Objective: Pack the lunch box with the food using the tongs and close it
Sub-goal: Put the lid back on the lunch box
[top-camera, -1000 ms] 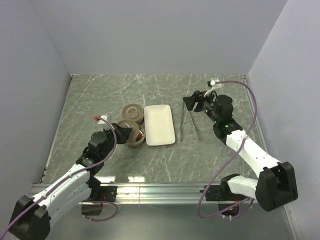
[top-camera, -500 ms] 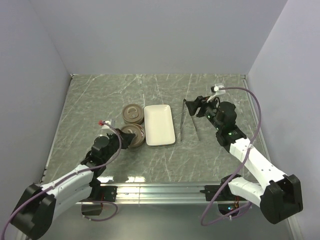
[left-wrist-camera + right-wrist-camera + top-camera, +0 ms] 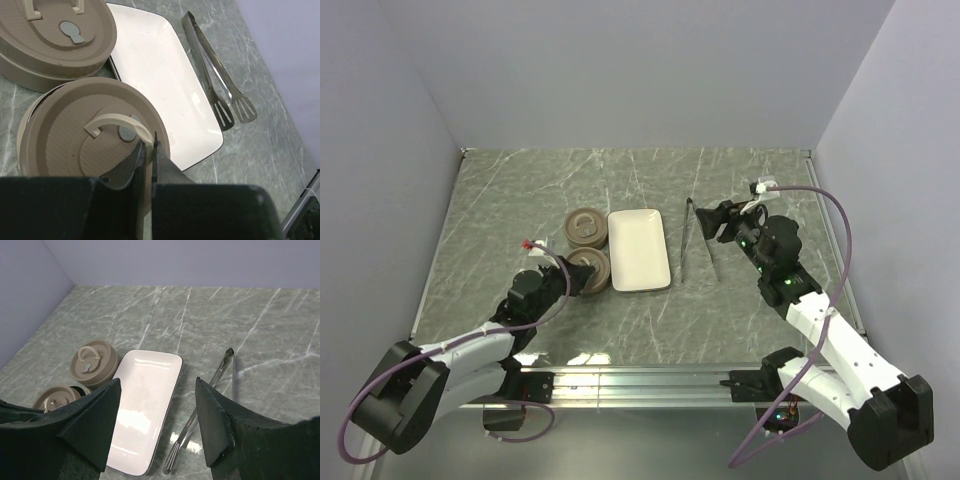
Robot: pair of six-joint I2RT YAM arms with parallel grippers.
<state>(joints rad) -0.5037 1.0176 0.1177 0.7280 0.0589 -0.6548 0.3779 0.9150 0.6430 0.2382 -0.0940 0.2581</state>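
Note:
The lunch box is two round brownish tins. The far tin (image 3: 585, 227) (image 3: 55, 40) (image 3: 93, 363) has its lid on, with the handle lying flat. The near tin's lid (image 3: 588, 268) (image 3: 75, 145) (image 3: 54, 399) sits slightly askew, with a dark sliver of the tin showing beside it. My left gripper (image 3: 572, 281) (image 3: 148, 143) is shut on the near end of that lid's raised handle (image 3: 120, 121). The tongs (image 3: 695, 240) (image 3: 215, 80) (image 3: 200, 407) lie on the table, right of the tray. My right gripper (image 3: 716, 222) (image 3: 157, 382) hovers open and empty beside them. The food is out of view.
A white rectangular tray (image 3: 639, 250) (image 3: 160, 75) (image 3: 145, 400) lies empty between the tins and the tongs. Grey walls close the marble table on the left, back and right.
My left gripper moved down and brought the lid over the near tin. My right arm pulled back and to the right, away from the tongs' far end.

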